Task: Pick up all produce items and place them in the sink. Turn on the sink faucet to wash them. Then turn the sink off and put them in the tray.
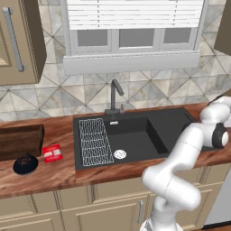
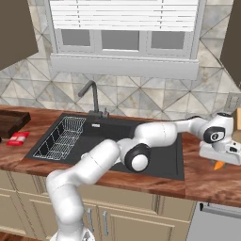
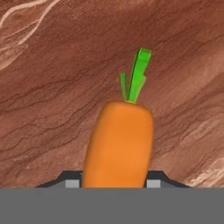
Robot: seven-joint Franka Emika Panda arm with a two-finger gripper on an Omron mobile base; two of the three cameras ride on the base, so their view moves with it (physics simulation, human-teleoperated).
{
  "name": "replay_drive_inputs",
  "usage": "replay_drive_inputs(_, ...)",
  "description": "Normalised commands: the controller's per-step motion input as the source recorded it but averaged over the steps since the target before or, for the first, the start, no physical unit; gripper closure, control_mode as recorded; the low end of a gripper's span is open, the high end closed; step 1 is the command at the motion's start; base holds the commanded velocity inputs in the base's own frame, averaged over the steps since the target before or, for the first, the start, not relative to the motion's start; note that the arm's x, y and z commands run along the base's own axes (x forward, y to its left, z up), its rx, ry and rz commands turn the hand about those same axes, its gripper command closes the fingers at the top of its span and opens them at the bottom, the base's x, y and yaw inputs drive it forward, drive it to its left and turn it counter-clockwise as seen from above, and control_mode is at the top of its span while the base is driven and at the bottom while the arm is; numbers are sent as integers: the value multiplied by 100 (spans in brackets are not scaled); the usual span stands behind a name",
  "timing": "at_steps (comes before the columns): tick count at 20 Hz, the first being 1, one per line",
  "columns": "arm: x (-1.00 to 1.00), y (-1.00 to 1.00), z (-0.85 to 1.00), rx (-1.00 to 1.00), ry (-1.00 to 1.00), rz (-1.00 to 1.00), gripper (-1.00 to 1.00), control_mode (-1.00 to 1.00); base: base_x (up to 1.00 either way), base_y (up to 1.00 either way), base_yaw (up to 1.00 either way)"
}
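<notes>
One carrot (image 3: pixel 119 142) on wooden counter (image 3: pixel 52 87) right of sink (image 1: pixel 135 135), wedged between two fingertips; gripper (image 3: pixel 113 181) clenched on it. One faucet (image 1: pixel 114 97), one tray (image 1: pixel 20 140), one red packet (image 1: pixel 52 153), one black dish (image 1: pixel 25 164)

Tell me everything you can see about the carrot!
The carrot is bright orange and smooth, with a small green leafy top. It lies on the brown wooden counter, right of the sink. The gripper is down over it, one dark finger tip on each side of its body. From the right base view just an orange bit peeks out under the hand.
</notes>
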Motion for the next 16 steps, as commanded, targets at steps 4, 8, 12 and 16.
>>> replay_drive_inputs(4,-48,44,0,0,0,0,100,-100,0,0,0)
replay_drive_inputs(8,-57,40,0,0,0,0,100,-100,0,0,0)
replay_drive_inputs(12,-58,47,3,0,0,0,100,-100,0,0,0)
replay_drive_inputs(16,-52,60,10,0,0,0,100,-100,0,0,0)
